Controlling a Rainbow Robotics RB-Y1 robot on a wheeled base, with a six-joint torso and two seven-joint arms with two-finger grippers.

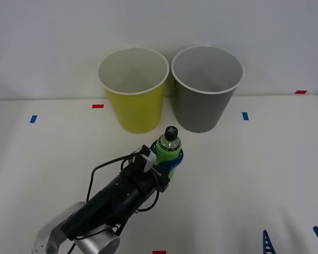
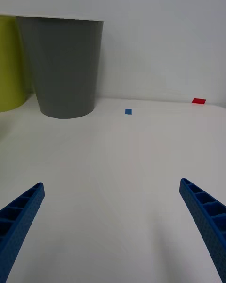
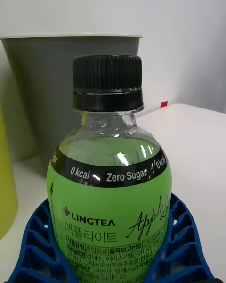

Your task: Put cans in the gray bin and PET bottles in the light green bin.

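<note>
A small clear PET bottle (image 1: 168, 148) with a green label, green contents and a black cap stands upright in the middle of the white table. My left gripper (image 1: 169, 160) is shut on its middle; its blue ribbed fingers (image 3: 181, 238) wrap both sides of the bottle (image 3: 109, 188). Just beyond the bottle stand the light green bin (image 1: 133, 89) on the left and the gray bin (image 1: 206, 87) on the right, side by side with open tops. My right gripper (image 2: 112, 226) hovers open and holding nothing above the table's near right part, its tips (image 1: 294, 242) at the front view's bottom edge.
The gray bin (image 2: 62, 66) and a slice of the light green bin (image 2: 10, 61) stand against the white wall. Small red and blue tape marks (image 1: 245, 116) dot the table. Bare table surface (image 1: 265, 180) stretches to the right of the bottle.
</note>
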